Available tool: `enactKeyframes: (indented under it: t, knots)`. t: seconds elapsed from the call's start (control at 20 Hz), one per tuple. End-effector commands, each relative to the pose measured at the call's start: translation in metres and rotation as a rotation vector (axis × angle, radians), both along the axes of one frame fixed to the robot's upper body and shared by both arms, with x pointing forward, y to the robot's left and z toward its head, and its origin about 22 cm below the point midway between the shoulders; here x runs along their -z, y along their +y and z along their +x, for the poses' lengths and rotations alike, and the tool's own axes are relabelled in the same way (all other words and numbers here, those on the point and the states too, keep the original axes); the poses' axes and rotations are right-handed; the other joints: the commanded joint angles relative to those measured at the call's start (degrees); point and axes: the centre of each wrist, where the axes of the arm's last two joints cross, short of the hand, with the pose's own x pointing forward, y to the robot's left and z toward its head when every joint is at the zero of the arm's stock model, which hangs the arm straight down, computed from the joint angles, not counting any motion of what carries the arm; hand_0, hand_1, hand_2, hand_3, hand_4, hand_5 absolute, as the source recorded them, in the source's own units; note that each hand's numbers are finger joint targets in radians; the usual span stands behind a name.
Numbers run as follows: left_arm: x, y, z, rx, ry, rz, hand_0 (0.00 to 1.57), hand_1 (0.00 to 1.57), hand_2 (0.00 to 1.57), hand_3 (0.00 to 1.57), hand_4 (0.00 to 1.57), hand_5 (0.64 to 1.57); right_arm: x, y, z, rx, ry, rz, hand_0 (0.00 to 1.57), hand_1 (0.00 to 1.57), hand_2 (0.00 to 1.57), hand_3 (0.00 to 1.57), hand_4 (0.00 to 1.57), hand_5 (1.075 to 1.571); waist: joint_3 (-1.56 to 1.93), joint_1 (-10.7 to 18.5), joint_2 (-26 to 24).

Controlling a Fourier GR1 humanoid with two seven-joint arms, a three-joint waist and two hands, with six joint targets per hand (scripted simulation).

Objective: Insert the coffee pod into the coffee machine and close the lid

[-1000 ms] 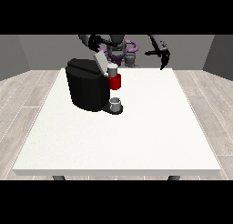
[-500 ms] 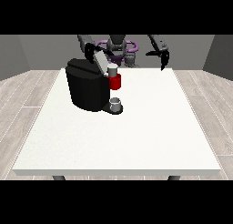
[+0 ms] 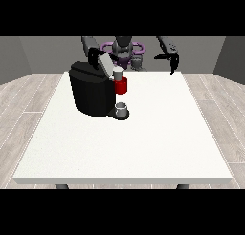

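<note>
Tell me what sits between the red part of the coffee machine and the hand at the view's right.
Nothing stands there. In the front view, only bare white table runs from the red part of the coffee machine to under the hand at the view's right, which hangs above the far edge.

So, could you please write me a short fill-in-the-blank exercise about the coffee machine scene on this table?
1. The body of the coffee machine is coloured ____.
2. The small grey cup stands directly below the machine's ____ part.
3. The coffee machine sits toward the view's ____ side of the white table.
4. The robot hand at the view's right hangs above the table's ____ edge, touching nothing.

Missing words: black; red; left; far
</note>
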Motion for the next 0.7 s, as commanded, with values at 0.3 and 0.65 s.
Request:
enactKeyframes:
  t: [0.3, 0.65]
  knots:
    - [0.001, -0.011, 0.004, 0.004, 0.001, 0.006, 0.00, 0.00, 0.00, 0.00, 0.36, 1.571, -0.002, 0.011, 0.016, -0.002, -0.009, -0.018, 0.00, 0.00, 0.00, 0.00, 0.44, 1.571, 0.29, 1.92, 2.24]
    - [0.005, 0.008, 0.011, 0.014, 0.001, -0.012, 0.00, 0.00, 0.00, 0.00, 0.35, 1.571, -0.027, 0.052, 0.018, -0.067, -0.044, -0.088, 0.00, 0.00, 0.00, 0.00, 0.36, 1.571, 0.26, 2.21, 3.31]
